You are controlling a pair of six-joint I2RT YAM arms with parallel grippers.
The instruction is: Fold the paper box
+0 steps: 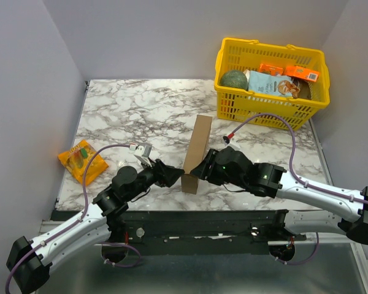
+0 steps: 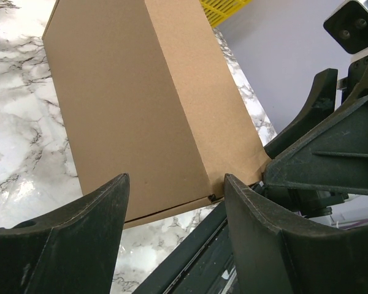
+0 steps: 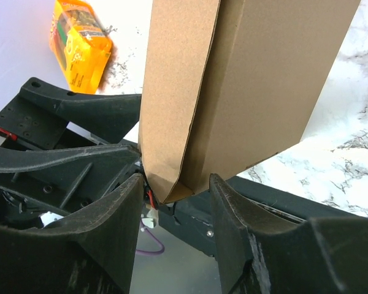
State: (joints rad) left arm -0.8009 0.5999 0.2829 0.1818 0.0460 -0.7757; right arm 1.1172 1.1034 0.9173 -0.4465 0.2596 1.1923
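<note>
The paper box [image 1: 196, 153] is plain brown cardboard, a long narrow shape standing on edge on the marble table [image 1: 141, 110], with its near end close to the table's front edge. My right gripper [image 3: 175, 184] stands part open at that near end, not closed on the cardboard [image 3: 251, 79]. From the other side my left gripper [image 2: 175, 184] stands open facing the same end. The box's lower corner [image 2: 129, 104] lies just beyond its fingertips, and nothing is held. In the top view the two grippers [image 1: 168, 174] [image 1: 203, 166] flank the box end.
A yellow plastic basket [image 1: 233, 104] with groceries stands at the back right. An orange snack packet [image 1: 81, 160] lies at the left edge of the table. Grey walls close in the left, back and right. The black base rail [image 1: 202, 220] runs just below the box end.
</note>
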